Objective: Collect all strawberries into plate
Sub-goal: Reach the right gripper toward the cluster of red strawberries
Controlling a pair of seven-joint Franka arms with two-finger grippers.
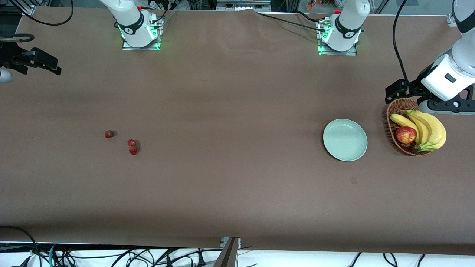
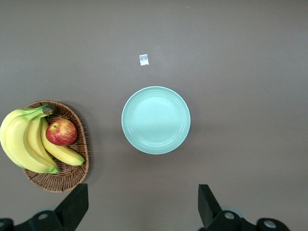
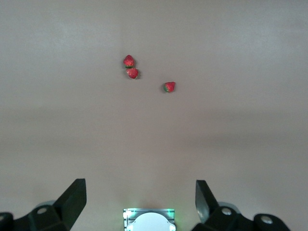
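Overall, front view: brown table (image 1: 237, 193), both arms raised at its two ends and waiting.
Strawberries, front view: three lie on the cloth toward the right arm's end; a lone strawberry (image 1: 109, 134) sits apart, and a pair (image 1: 132, 146) lies just beside each other, one slightly nearer the camera.
Plate, front view: the mint-green plate (image 1: 345, 139) lies bare toward the left arm's end, well apart from the berries.
Basket, front view: a wicker basket (image 1: 397, 111) beside the plate holds bananas (image 1: 426, 128) and a red-yellow apple (image 1: 406, 135).
Left gripper, front view: the left gripper (image 1: 399, 91) hangs over the basket's rim.
Right gripper, front view: the right gripper (image 1: 41, 61) hangs over the table's edge at its own end.
Left wrist view: dark fingertips (image 2: 74, 204) stand wide apart with nothing between them; the plate (image 2: 156, 120) lies below, the basket (image 2: 77, 166) with bananas (image 2: 21, 142) and apple (image 2: 61, 132) beside it, and a small pale scrap (image 2: 144, 59) lies near the plate.
Right wrist view: fingertips (image 3: 74, 197) are spread wide and hold nothing; the pair of strawberries (image 3: 130, 67) touches, the lone strawberry (image 3: 169, 87) lies near them.
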